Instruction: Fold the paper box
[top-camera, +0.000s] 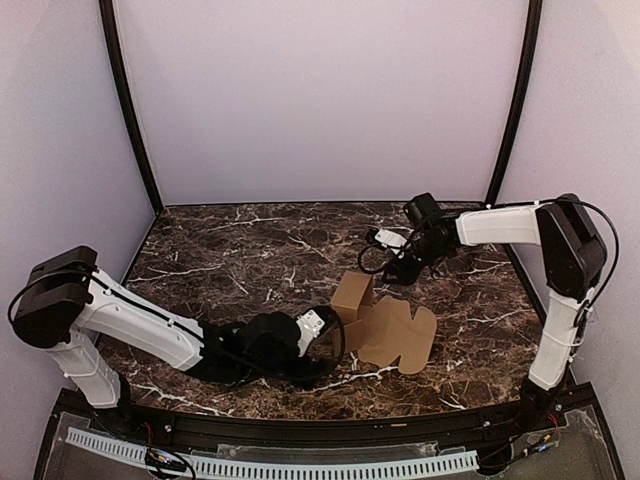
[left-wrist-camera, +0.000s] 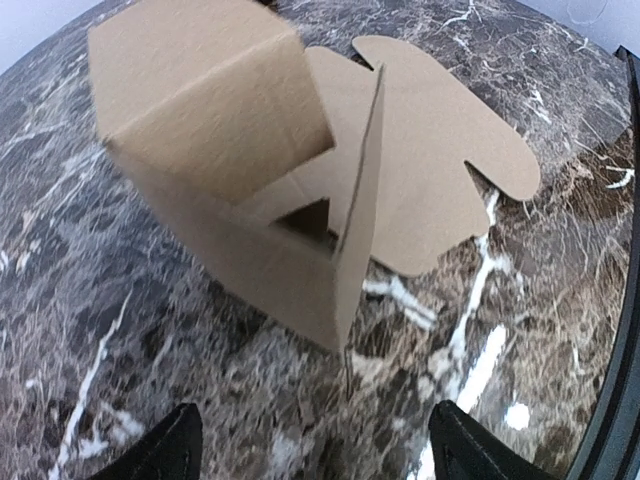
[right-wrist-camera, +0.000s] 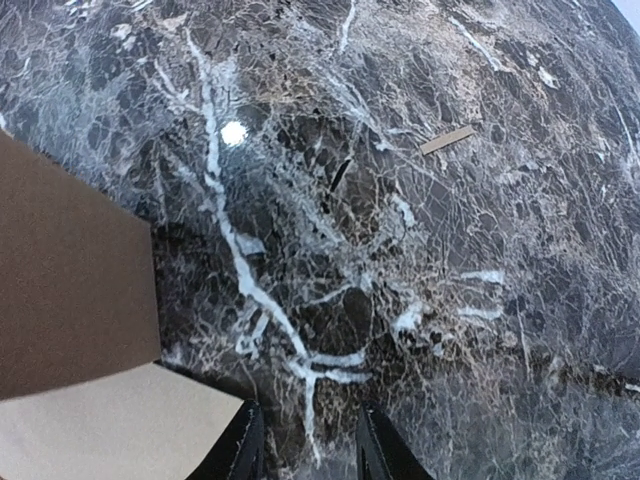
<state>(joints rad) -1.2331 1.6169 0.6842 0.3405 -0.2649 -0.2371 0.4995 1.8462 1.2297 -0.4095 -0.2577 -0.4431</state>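
The paper box (top-camera: 385, 322) is brown cardboard lying right of centre on the marble table (top-camera: 250, 250). Its left part stands up as walls (top-camera: 352, 296), and its right flaps with rounded tabs lie flat (top-camera: 405, 338). In the left wrist view the upright walls (left-wrist-camera: 230, 180) are close ahead, a little blurred, with the flat flaps (left-wrist-camera: 440, 150) behind them. My left gripper (top-camera: 327, 338) (left-wrist-camera: 315, 455) is open wide just short of the box's near corner, holding nothing. My right gripper (top-camera: 398, 268) (right-wrist-camera: 310, 450) hovers behind the box, its jaws a little apart over bare marble, with the box (right-wrist-camera: 70, 300) at its left.
A small tan scrap (right-wrist-camera: 447, 139) lies on the marble beyond the right gripper. White walls and black corner posts (top-camera: 130, 110) enclose the table on three sides. The front rail (top-camera: 300, 425) runs along the near edge.
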